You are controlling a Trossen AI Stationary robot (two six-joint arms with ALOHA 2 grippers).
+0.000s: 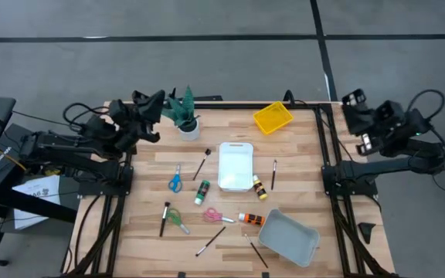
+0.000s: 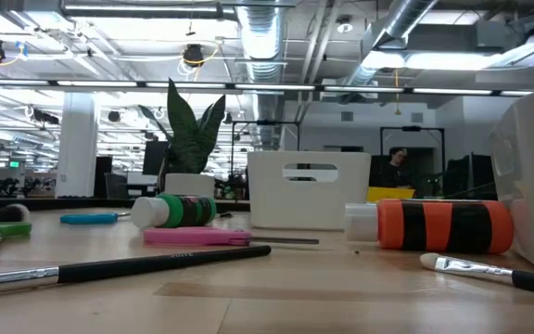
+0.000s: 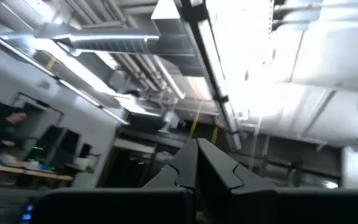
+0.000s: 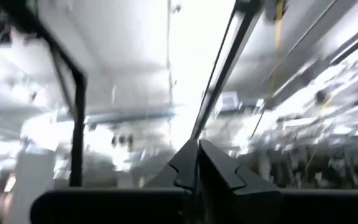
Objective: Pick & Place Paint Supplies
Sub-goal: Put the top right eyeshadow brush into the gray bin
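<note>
Both arms sit folded back off the work: the left gripper point(image 1: 154, 104) closed near the potted plant point(image 1: 184, 112) at the table's far left corner, the right gripper point(image 1: 354, 99) beyond the table's right edge. On the wooden table point(image 1: 145, 185) a white tray point(image 1: 236, 164) lies in the middle, a yellow tray point(image 1: 273, 117) behind it, a grey tray point(image 1: 288, 237) in front. Blue scissors point(image 1: 175, 181), a green bottle point(image 1: 201, 192), pink scissors point(image 1: 215, 215), an orange bottle point(image 1: 251, 219) and brushes are scattered around.

Plant point(image 1: 184, 114) at the table's point(image 1: 300, 166) far left edge; trays point(image 1: 236, 165) mid-table, far right, near right; supplies point(image 1: 202, 192) scattered near-left of centre.
</note>
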